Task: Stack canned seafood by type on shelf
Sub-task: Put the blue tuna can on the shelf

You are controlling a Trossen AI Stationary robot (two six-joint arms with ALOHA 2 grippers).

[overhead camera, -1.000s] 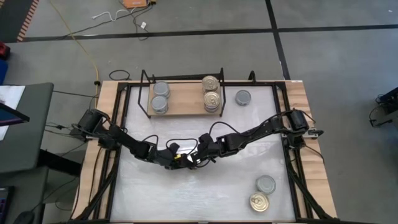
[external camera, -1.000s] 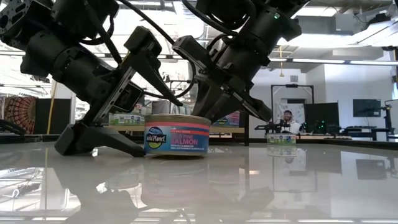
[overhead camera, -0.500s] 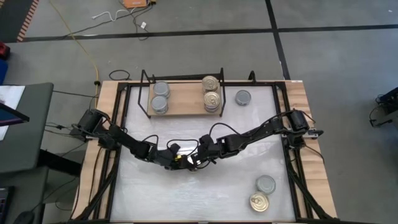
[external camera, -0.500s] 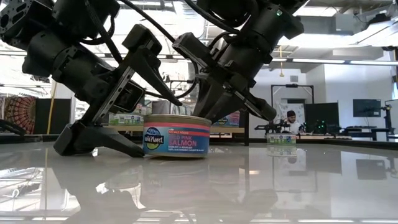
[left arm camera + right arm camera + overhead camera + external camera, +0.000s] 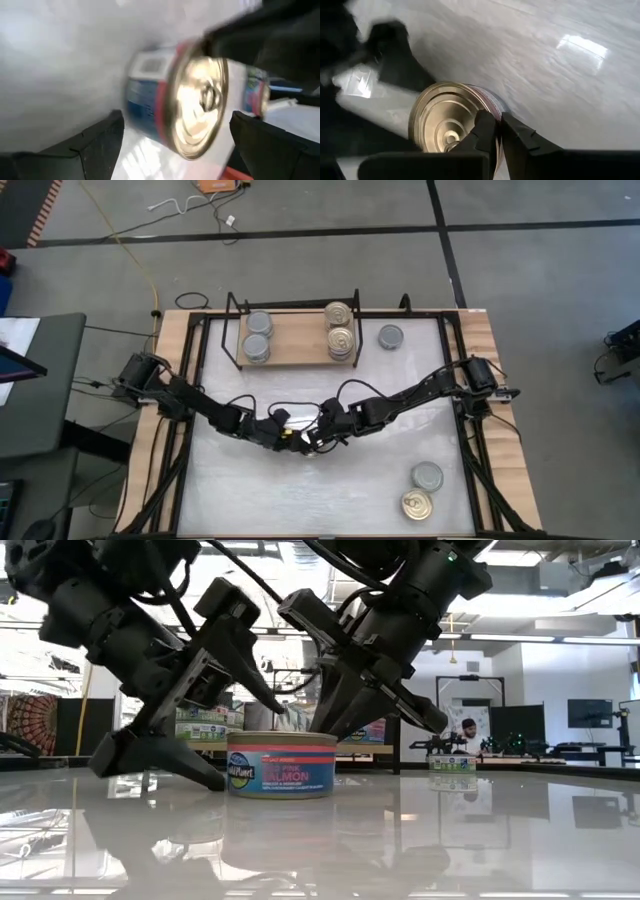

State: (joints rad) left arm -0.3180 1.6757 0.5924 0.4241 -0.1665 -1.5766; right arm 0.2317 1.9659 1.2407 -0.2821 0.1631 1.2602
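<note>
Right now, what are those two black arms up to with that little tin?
Both arms meet mid-table over a small round gold-topped salmon tin. The left hand stands open around it; the right hand, fingers nearly shut, pokes at its rim. The black-framed wooden shelf already holds grey and gold stacks, apart. Three more tins wait on the table.

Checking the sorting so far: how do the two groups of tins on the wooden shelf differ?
The left-hand tins have plain grey-silver tops; the right-hand tins have gold tops with ring pulls. The grey ones sit near the light wooden shelf's left end, the gold near its right. Both are small, round and flat.
</note>
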